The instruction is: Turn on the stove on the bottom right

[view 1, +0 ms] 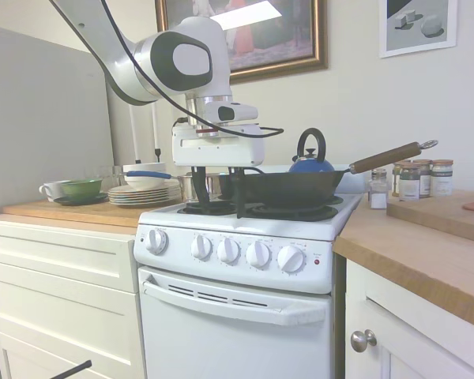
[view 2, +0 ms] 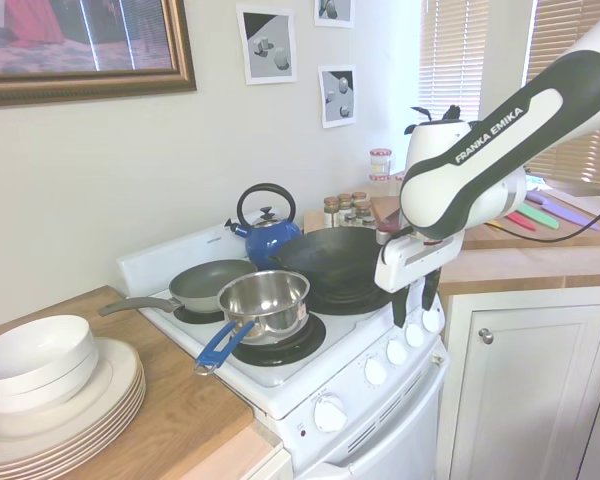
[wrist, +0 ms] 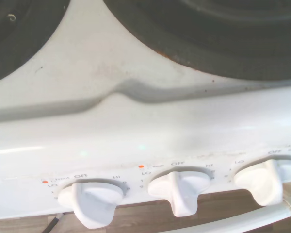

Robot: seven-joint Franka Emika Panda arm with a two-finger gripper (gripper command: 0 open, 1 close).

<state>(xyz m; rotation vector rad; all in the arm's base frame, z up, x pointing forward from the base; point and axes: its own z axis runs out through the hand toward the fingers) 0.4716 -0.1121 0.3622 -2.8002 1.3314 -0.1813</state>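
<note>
The stove (view 1: 245,300) stands between two wooden counters. Its rightmost knob (view 1: 291,258), beside the red dot, is untouched. The gripper (view 2: 416,300) hangs over the stove's front edge, above the knobs; its fingers look a little apart, holding nothing. On the burners sit an empty black wok (view 2: 330,262), an empty steel saucepan (view 2: 265,298), an empty frying pan (view 2: 208,285) and a blue kettle (view 2: 268,236). A white bowl (view 2: 35,362) tops stacked plates (view 2: 75,425).

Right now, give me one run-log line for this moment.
gripper: above stove front edge | knob by red dot: untouched | wok: right burners | fingers: state unclear
</note>
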